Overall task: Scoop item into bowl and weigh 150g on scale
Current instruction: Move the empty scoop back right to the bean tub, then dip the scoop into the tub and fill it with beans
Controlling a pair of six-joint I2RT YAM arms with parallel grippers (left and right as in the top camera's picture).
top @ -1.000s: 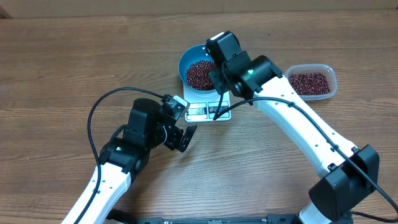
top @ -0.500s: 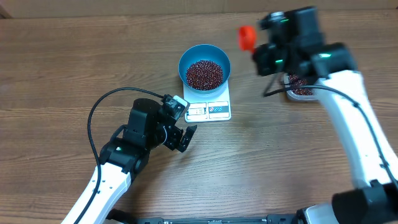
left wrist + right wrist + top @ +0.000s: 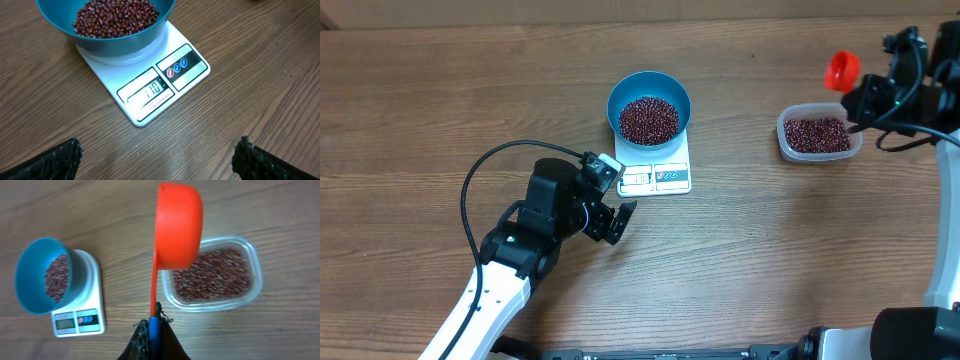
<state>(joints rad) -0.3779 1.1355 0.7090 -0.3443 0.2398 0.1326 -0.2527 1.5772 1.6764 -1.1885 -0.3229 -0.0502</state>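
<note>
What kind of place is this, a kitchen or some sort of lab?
Probably a robotics test bench, not a kitchen: two robot arms, one holding an orange scoop, stand at a wooden table with a kitchen scale, a blue bowl of beans and a clear tub.

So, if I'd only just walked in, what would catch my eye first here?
Probably the bright-blue bowl in the middle of the table, heaped with dark red beans and sitting on a small white scale. Next is the orange-red scoop at the right side, gripped by its handle in the right pincer and held up above a clear tub of more beans.
</note>
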